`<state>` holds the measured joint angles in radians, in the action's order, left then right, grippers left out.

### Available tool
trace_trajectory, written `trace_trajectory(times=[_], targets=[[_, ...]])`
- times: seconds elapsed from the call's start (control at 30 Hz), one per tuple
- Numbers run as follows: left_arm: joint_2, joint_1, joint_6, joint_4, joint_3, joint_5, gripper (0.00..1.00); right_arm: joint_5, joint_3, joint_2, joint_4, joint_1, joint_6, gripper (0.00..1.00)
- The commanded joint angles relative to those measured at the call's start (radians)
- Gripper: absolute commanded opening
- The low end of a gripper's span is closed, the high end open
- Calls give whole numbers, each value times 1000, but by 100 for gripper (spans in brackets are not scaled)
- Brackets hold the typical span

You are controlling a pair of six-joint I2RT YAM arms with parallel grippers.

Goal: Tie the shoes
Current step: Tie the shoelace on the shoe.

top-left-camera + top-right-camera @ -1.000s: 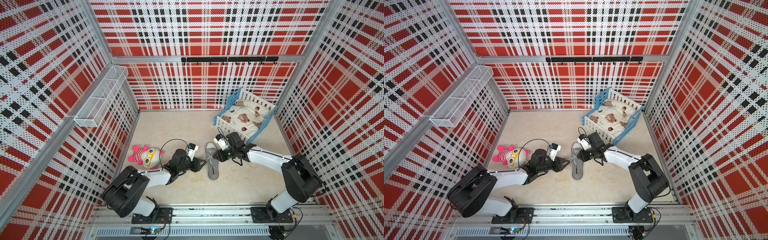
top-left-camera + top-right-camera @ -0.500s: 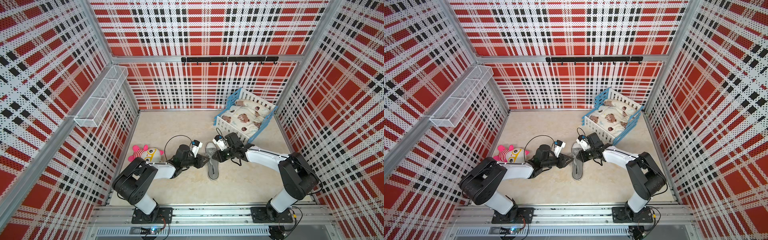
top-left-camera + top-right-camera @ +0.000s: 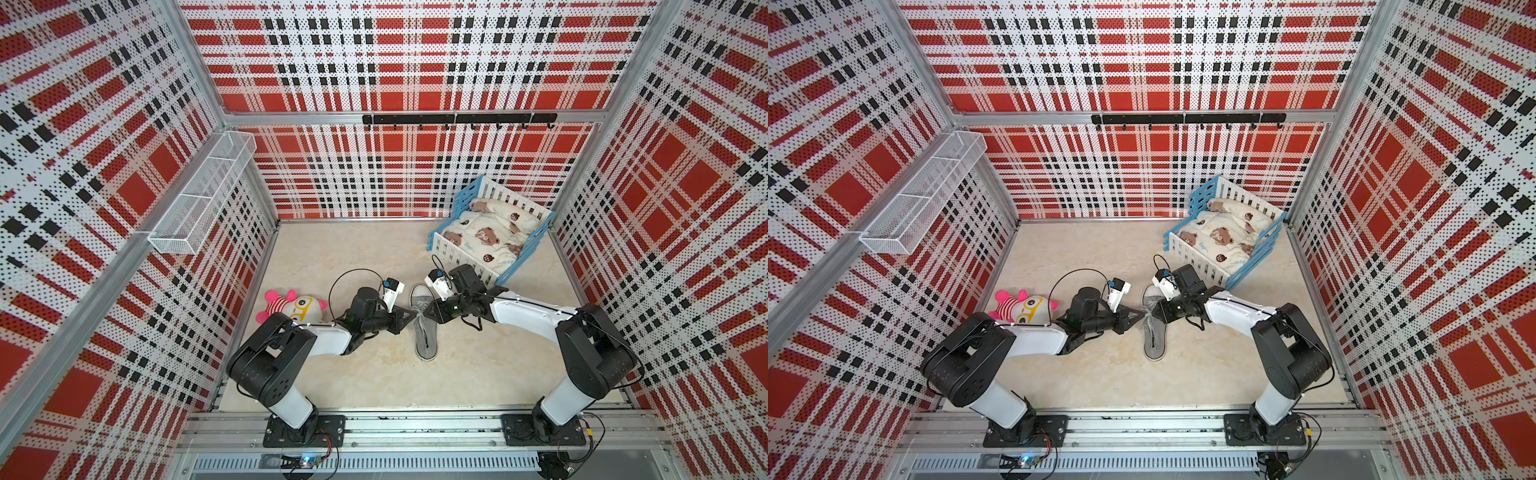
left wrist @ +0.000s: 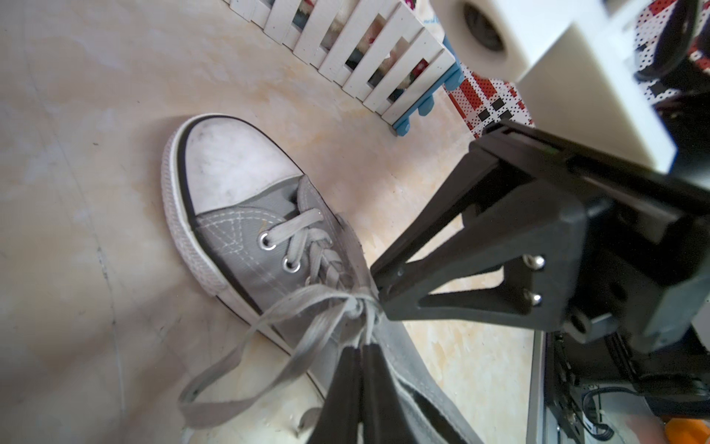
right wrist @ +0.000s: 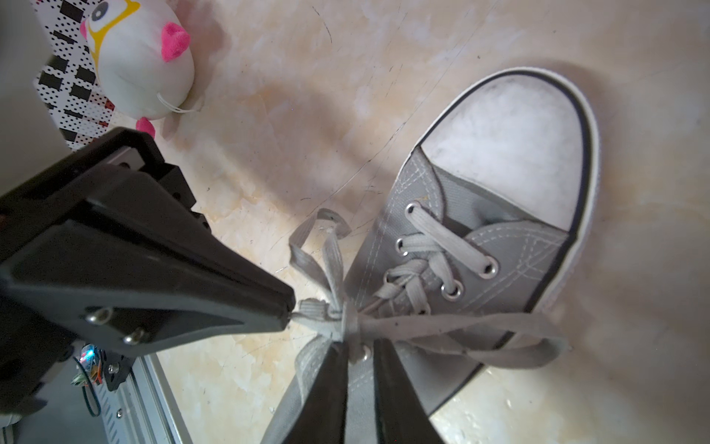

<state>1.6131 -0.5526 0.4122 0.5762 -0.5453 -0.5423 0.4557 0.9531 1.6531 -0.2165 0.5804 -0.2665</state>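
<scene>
I have the sneaker point(image 3: 426, 347) point(image 3: 1153, 345) lying flat on the floor point(image 3: 374, 257) mid-cell, its white toe toward the back wall and its heel toward the arm bases. In both top views it sits between my two arms.

Both tools meet over its lacing, one from each side, tips almost touching. The left gripper point(image 3: 410, 316) comes in low from the sneaker's left. Its jaws are pressed together on a short bit of the laces point(image 5: 338, 311) right beside the knot. The right wrist view shows that pinch plainly, with the left gripper point(image 5: 287, 312) clamped on the strand.

The right gripper point(image 3: 429, 311) reaches in from the opposite side. Its jaws are part open around the knot, with no strand clamped between them, just above the upper eyelets. In the left wrist view the right gripper point(image 4: 380, 286) sits at the knot, and a slack loop of the laces point(image 4: 246, 338) trails onto the floor beside the sole.

The plush toy point(image 3: 297, 307) lies well off to the left by my left arm. The toy crib point(image 3: 490, 232) stands behind the right arm.
</scene>
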Motion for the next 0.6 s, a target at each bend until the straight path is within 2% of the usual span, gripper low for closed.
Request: trace_trajectory(times=[0.0, 0.57], targets=[[11, 7, -4, 19, -15, -16, 1, -7, 28, 22, 11, 10, -5, 20], [-65, 43, 15, 6, 43, -54, 0, -80, 36, 63, -10, 12, -71, 14]])
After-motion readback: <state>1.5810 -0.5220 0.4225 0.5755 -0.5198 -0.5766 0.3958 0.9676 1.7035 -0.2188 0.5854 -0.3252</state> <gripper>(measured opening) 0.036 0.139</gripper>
